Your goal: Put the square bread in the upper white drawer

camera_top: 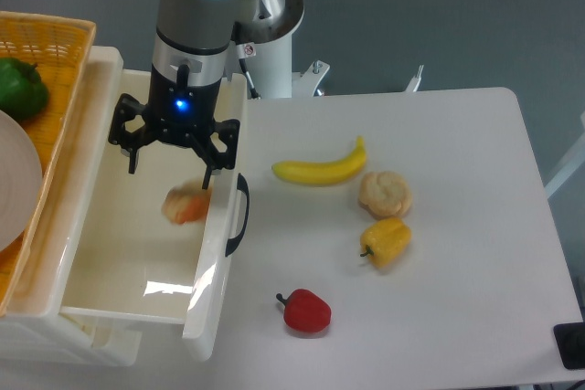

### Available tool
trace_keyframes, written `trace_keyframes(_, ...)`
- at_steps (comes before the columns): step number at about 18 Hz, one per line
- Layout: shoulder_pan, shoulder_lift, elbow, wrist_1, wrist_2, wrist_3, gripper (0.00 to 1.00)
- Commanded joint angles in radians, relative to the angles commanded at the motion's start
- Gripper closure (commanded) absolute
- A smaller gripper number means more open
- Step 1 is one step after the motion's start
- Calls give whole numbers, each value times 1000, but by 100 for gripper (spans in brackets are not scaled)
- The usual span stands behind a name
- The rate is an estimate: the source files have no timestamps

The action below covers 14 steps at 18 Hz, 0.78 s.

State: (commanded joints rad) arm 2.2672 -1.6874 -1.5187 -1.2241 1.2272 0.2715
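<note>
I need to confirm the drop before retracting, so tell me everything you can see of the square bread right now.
The small tan-golden square bread shows as a blurred, lumpy oblong with an orange tint, inside the large cream-white glossy plastic drawer, near its right wall beside the black curved handle. It sits below the black two-finger gripper, whose fingers are spread and clear of it. The blur hides whether it is resting on the drawer floor.

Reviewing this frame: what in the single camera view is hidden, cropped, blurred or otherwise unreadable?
- Tan square bread in the cream-white plastic drawer: motion-blurred, so shape, and whether falling or resting, unclear.
- Black two-finger gripper: open above the bread; fingertips small and dark.
- Orange woven basket: cut off by left edge, as are its green pepper and white plate.
- Robot arm: cropped at top.
</note>
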Motion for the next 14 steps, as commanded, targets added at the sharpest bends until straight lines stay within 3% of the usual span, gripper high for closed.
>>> trace_keyframes(8,95,-3,0,2,6,8,0)
trace_keyframes(11,152,0,0,-3,8,60,0)
trace_keyframes(14,186,0,2,-9,78,136,0)
